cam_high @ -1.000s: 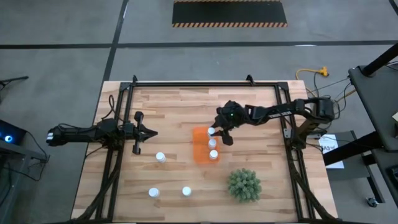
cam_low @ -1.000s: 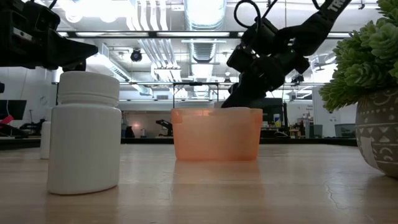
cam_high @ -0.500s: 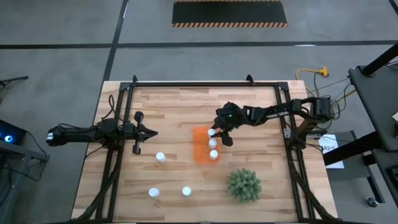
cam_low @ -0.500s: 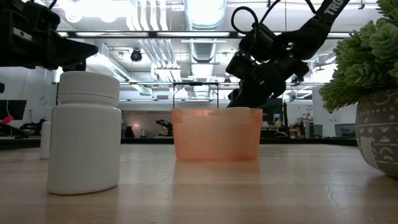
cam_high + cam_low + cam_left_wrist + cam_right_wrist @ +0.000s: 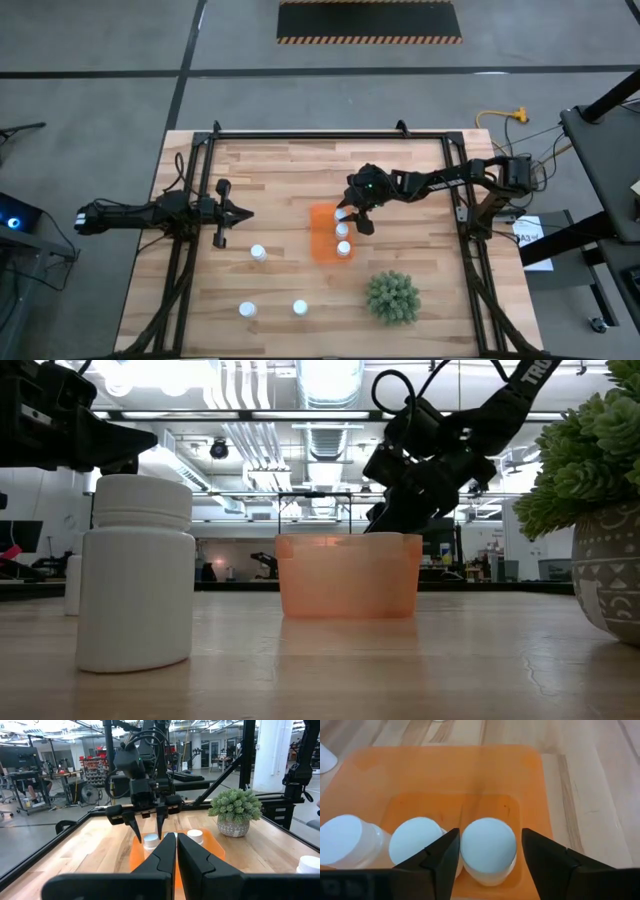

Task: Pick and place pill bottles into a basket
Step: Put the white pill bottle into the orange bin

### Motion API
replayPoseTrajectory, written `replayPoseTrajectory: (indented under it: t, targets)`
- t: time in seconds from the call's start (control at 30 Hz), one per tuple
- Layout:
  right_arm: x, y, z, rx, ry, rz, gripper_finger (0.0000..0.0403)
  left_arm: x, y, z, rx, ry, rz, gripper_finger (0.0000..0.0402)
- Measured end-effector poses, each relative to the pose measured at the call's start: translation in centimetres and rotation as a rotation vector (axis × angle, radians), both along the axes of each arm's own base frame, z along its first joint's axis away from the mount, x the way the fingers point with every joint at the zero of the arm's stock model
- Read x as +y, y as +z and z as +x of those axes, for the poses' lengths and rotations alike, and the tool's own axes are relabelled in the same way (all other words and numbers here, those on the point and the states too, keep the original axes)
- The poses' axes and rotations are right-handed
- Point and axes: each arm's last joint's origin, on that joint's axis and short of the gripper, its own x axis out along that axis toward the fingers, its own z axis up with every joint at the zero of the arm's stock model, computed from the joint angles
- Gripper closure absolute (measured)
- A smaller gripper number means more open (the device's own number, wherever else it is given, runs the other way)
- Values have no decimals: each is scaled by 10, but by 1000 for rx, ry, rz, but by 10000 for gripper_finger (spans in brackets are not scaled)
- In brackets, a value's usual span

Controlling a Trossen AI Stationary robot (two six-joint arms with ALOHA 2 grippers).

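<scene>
The right gripper (image 5: 487, 851), jaws parted, straddles a pill bottle (image 5: 487, 845) in the basket (image 5: 445, 770); probably light, rigid, best gripped at mid-body.

6 pill bottles, 1 basket, 1 plant, 2 arms

3 pill bottles are sitting in a row inside the basket (image 5: 322, 232): (image 5: 340, 213), (image 5: 342, 230), (image 5: 344, 248). 3 more are standing loose on the counter (image 5: 280, 170): (image 5: 258, 252), (image 5: 247, 310), (image 5: 299, 307). 1 green plant (image 5: 392, 297) is sitting on the counter too. 2 arms are showing, 1 on each side.
</scene>
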Motion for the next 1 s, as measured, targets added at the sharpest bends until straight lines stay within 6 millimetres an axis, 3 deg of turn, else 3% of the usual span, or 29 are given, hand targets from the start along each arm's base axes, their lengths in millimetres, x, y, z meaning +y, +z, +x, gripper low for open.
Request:
replayPoseTrajectory:
  t: [0.77, 1.0]
  targets:
    - [-3, 20, 13, -59, -31, 21, 197, 0, 0, 0, 0, 0, 0, 401]
    - [-4, 25, 16, -80, -134, 157, 197, 0, 0, 0, 0, 0, 0, 401]
